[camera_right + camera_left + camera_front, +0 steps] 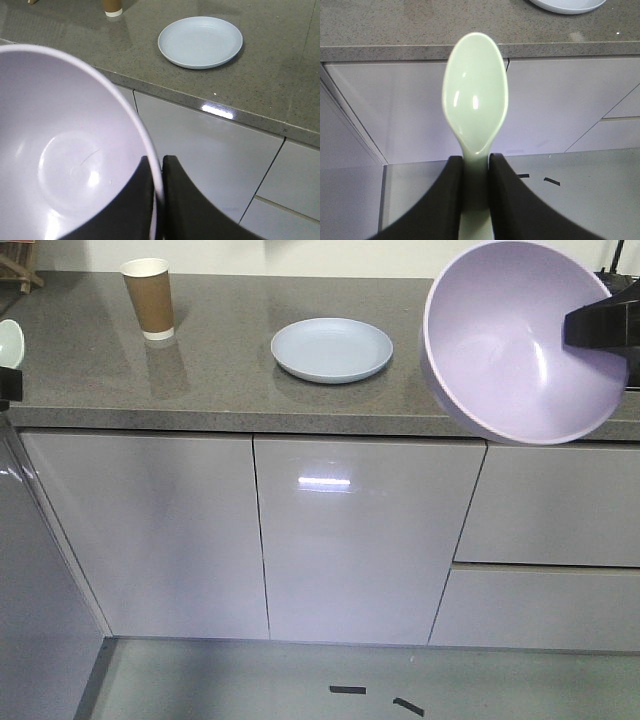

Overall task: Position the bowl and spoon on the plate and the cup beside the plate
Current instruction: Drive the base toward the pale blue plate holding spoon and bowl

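pale lavender bowl (pixel 520 340), mint-green spoon (pixel 476 95), plain light blue plate (pixel 332 349), brown cup (pixel 148 298) with white rim and base band, speckled dark grey countertop (pixel 230 385), glossy pale grey cabinet doors (pixel 350 550).

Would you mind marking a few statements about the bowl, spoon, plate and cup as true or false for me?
1. The plate lies on the counter with nothing on it. True.
2. The bowl rests on the plate. False: the right gripper holds it by the rim, tilted in the air, apart from the plate.
3. The left gripper grips the spoon by its handle. True.
4. The cup lies on its side. False: it stands upright on the counter, to the left of the plate in the front view.
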